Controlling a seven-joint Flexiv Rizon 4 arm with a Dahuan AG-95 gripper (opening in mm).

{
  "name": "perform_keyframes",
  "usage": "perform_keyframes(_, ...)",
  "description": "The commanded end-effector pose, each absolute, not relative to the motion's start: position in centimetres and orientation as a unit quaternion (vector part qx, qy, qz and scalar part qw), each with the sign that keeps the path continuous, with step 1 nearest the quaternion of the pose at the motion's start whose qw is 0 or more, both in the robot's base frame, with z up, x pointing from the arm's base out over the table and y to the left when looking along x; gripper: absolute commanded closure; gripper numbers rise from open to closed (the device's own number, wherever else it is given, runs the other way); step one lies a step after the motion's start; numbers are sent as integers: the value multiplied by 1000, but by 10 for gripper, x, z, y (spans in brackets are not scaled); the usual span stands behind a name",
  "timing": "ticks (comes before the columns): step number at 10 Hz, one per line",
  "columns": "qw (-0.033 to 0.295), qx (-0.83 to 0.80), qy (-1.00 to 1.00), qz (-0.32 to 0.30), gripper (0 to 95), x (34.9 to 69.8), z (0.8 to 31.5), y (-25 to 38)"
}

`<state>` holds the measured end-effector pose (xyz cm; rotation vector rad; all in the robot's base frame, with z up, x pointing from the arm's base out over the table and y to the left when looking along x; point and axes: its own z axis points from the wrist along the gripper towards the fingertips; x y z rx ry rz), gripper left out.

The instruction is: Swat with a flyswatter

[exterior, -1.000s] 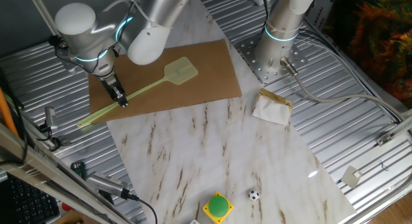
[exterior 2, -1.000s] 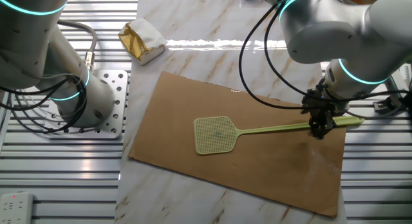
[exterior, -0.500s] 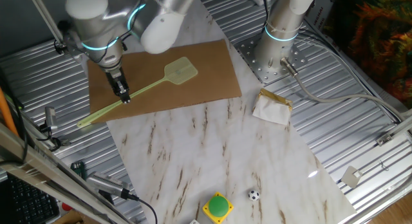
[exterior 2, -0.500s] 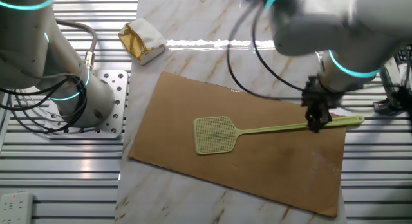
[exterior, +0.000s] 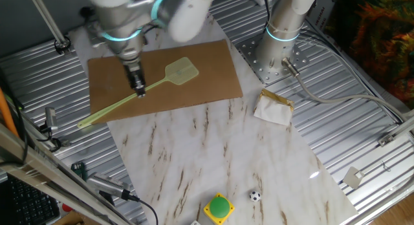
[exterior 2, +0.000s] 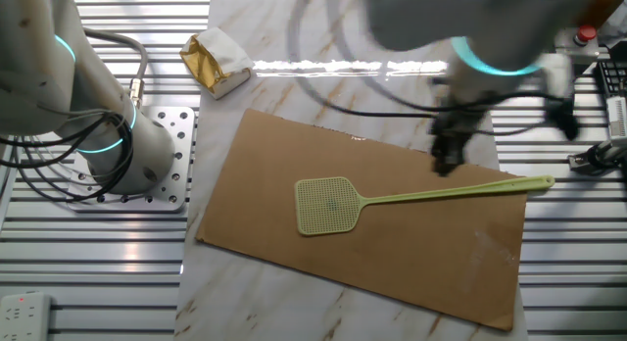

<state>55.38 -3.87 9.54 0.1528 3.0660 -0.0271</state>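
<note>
The pale yellow-green flyswatter (exterior: 180, 70) lies flat on a brown cardboard sheet (exterior: 210, 83), its handle running out to the sheet's left edge. In the other fixed view the flyswatter (exterior 2: 328, 205) has its mesh head mid-sheet on the cardboard (exterior 2: 284, 155) and its handle pointing right. My gripper (exterior: 138, 90) hangs over the middle of the handle. In the other fixed view the gripper (exterior 2: 444, 167) is blurred by motion, above and apart from the handle, holding nothing. Its fingers look close together, and the gap is unclear.
A crumpled white and gold packet (exterior: 273, 108) lies on the marble board, also seen in the other fixed view (exterior 2: 217, 62). A second arm's base (exterior: 278, 50) stands behind. A green button on a yellow box (exterior: 219, 207) and a small ball (exterior: 255, 196) sit at the front.
My gripper has left the far end of the handle, risen, and moved along it toward the head. The flyswatter has stayed flat in the same place.
</note>
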Motion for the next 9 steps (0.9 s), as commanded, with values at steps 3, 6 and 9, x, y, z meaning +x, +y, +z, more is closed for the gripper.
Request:
perform_keyframes(3, 22, 21, 1000, 0, 570, 558, 91, -36)
perform_keyframes(6, 18, 17, 1000, 1, 570, 558, 91, -36)
perform_keyframes(9, 18, 15, 1000, 1, 570, 558, 91, -36)
